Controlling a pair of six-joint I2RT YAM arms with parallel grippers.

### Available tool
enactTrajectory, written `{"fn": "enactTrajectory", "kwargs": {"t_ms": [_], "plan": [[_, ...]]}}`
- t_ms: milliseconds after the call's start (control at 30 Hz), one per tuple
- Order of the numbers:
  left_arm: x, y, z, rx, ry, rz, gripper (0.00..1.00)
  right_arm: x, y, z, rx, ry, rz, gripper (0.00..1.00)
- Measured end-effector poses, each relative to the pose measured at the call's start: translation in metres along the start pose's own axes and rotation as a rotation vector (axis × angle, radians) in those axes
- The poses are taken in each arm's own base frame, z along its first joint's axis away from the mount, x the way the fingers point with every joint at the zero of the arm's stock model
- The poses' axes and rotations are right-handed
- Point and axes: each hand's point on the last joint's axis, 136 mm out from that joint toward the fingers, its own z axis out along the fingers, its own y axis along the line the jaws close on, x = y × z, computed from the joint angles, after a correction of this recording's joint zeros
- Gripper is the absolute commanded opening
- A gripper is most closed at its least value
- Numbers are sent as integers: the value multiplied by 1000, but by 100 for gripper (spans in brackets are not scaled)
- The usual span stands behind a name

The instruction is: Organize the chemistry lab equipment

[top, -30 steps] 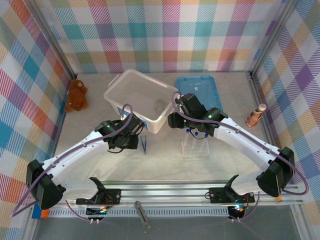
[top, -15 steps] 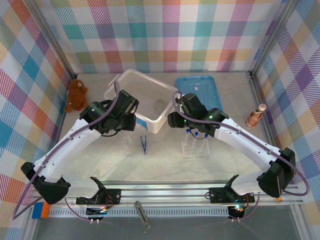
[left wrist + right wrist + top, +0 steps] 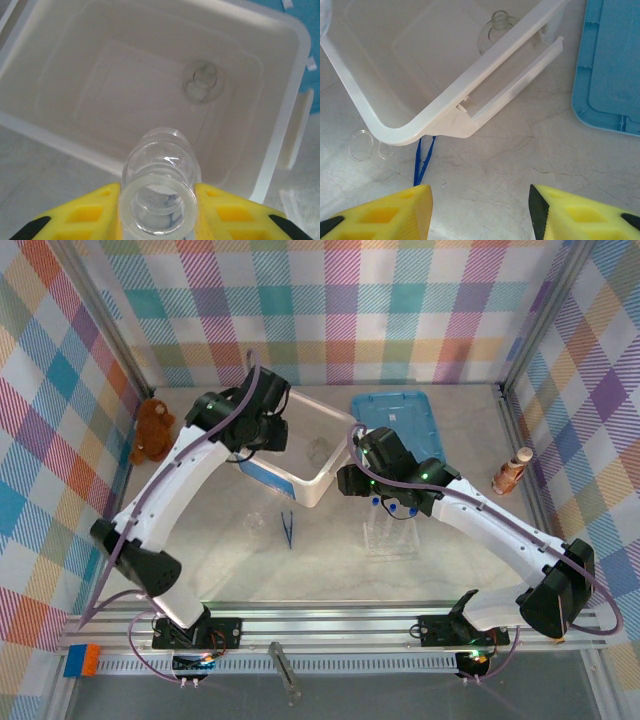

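My left gripper (image 3: 158, 196) is shut on a small round clear flask (image 3: 159, 175) and holds it above the near wall of the white bin (image 3: 280, 135). A second clear flask (image 3: 201, 86) lies on the bin floor. From above, the left gripper (image 3: 262, 432) hangs over the bin's left part. My right gripper (image 3: 480, 212) is open above bare table beside the bin's corner (image 3: 415, 132). Dark-blue tweezers (image 3: 422, 159) and a small round clear dish (image 3: 360, 145) lie on the table there. The clear tube rack (image 3: 392, 537) holds blue-capped test tubes (image 3: 392, 508), partly under the right arm.
A blue lid (image 3: 396, 418) lies flat to the right of the bin. A brown teddy bear (image 3: 152, 430) sits by the left wall and a brown bottle-shaped object (image 3: 512, 472) by the right wall. The metal rail (image 3: 330, 625) runs along the near edge.
The left arm has risen from above the table near the tweezers and swung back over the bin, carrying the flask. The right arm has stayed in place.
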Motion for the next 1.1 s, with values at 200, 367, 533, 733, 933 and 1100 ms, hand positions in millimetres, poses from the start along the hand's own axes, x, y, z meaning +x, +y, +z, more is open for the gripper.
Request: {"fn": "enactTrajectory", "kwargs": {"t_ms": [200, 367, 533, 733, 933, 1100], "plan": [[-24, 4, 44, -3, 28, -17, 33, 0, 0, 0, 0, 0, 0, 54], [-27, 7, 87, -2, 79, -35, 33, 0, -1, -2, 0, -2, 1, 54], [-26, 6, 124, 11, 130, -50, 33, -1, -1, -4, -2, -6, 2, 54], [-28, 1, 166, 31, 167, -58, 32, 0, -1, -5, 1, -2, 3, 54], [-17, -4, 203, 42, 227, -51, 32, 1, -2, -5, 1, 0, 3, 54], [-10, -4, 221, 41, 257, -50, 32, 1, -2, -5, 2, 1, 4, 54]]}}
